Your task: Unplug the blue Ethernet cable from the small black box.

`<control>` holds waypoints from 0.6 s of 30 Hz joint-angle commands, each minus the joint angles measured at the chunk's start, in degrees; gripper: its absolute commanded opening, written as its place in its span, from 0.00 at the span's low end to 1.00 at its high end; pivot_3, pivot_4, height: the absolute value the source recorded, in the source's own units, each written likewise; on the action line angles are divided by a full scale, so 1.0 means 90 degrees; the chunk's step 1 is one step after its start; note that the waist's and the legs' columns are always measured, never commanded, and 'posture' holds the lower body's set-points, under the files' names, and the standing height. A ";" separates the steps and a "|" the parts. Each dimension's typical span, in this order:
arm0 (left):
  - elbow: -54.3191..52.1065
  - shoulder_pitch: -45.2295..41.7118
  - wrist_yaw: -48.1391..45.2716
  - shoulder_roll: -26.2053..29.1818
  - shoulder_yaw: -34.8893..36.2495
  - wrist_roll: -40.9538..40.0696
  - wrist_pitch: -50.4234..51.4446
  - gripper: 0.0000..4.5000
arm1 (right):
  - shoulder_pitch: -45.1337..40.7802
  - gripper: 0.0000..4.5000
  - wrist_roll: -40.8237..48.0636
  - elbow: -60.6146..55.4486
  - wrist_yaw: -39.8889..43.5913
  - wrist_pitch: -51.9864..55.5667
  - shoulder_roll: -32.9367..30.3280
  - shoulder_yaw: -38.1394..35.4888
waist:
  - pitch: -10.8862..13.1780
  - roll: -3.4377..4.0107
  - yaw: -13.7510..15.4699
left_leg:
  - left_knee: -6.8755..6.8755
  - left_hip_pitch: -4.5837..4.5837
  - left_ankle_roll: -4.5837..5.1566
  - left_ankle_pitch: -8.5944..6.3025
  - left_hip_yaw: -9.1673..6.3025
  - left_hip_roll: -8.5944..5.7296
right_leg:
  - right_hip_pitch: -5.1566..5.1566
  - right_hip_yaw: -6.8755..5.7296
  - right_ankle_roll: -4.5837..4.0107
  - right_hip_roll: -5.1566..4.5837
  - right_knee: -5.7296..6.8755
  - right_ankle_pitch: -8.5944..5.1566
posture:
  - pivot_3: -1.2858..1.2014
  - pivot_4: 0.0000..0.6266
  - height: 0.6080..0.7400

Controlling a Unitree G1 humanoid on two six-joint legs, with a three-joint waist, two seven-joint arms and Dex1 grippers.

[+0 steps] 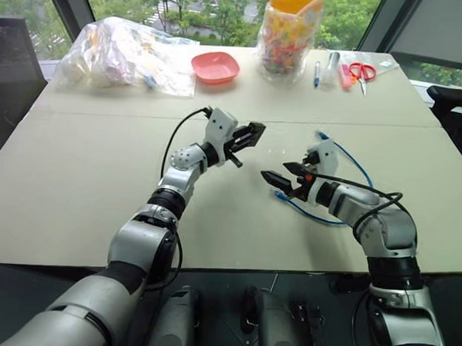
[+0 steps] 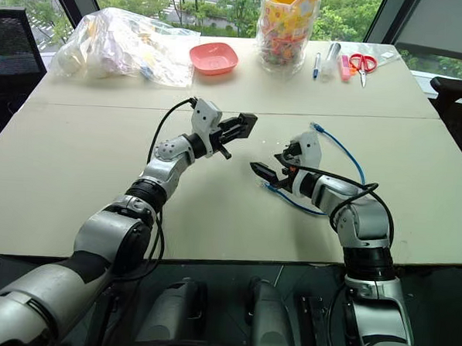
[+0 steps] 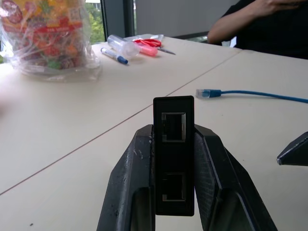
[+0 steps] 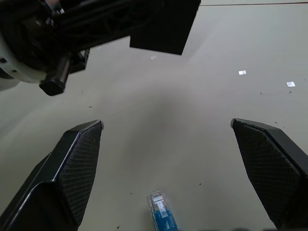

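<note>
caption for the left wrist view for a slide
Left gripper clamps the small black box, ports empty; blue Ethernet cable lies unplugged.

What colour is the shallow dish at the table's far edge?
Coral pink shallow plastic dish, clearest in the left eye view.

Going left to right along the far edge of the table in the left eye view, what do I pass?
Clear plastic bag of items → pink dish → bag of colourful sweets → blue pen → red-handled scissors.
</note>
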 commanded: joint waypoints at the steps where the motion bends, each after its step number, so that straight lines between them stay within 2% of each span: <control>1: 0.0078 -0.0198 -0.0265 0.0111 0.0096 0.0010 -0.0142 0.59 | -0.0022 1.00 0.0246 -0.0324 0.0091 -0.0031 0.0001 -0.0320 | 0.0000 0.0000 0.0015 | 0.0000 0.0000 0.0000 0.0000 0.0000 0.0000 | 0.0000 -0.0001 0.0000 0.0001 0.0001 0.0000 | 0.52 0.24 1.00; 5: -0.0084 -0.0178 -0.1102 0.0480 0.0010 -0.0015 0.0438 0.98 | 0.0005 1.00 0.0285 -0.0389 0.0284 -0.0085 -0.0106 -0.0367 | 0.0000 0.0000 0.0006 | 0.0000 0.0001 0.0000 0.0000 -0.0001 0.0001 | 0.0000 -0.0002 -0.0001 0.0002 0.0002 0.0000 | 0.52 0.24 1.00; 9: -0.1282 0.0191 -0.2493 0.1056 0.0061 -0.0443 0.1063 0.98 | 0.0114 1.00 0.0303 -0.0449 0.0540 -0.0148 -0.0321 -0.0431 | 0.0000 0.0000 0.0006 | -0.0001 -0.0002 0.0000 0.0000 -0.0003 0.0004 | -0.0003 -0.0002 -0.0003 0.0005 0.0002 0.0000 | 0.52 0.24 1.00; 11: -0.1911 0.0440 -0.2751 0.1277 0.0002 -0.0525 0.1367 0.98 | 0.0155 1.00 0.0297 -0.0456 0.0626 -0.0176 -0.0394 -0.0443 | 0.0000 0.0001 0.0012 | -0.0002 -0.0002 0.0000 0.0000 -0.0003 0.0005 | -0.0003 -0.0001 -0.0003 0.0004 0.0002 0.0000 | 0.52 0.24 1.00; 14: -0.3699 0.1229 -0.3216 0.1964 -0.0028 -0.0905 0.2613 0.98 | 0.0268 1.00 0.0323 -0.0524 0.0782 -0.0201 -0.0556 -0.0528 | 0.0000 0.0002 -0.0020 | -0.0002 -0.0001 0.0000 0.0000 -0.0002 0.0005 | -0.0002 0.0001 -0.0004 0.0003 0.0003 0.0000 | 0.52 0.24 1.00; 18: -0.5401 0.2168 -0.3182 0.2634 0.0015 -0.1221 0.3930 0.98 | 0.0428 1.00 0.0303 -0.0725 0.0939 -0.0158 -0.0777 -0.0477 | 0.0000 0.0003 -0.0018 | -0.0002 0.0001 -0.0001 0.0000 -0.0004 0.0008 | -0.0002 0.0002 -0.0004 0.0007 0.0006 -0.0001 | 0.52 0.24 1.00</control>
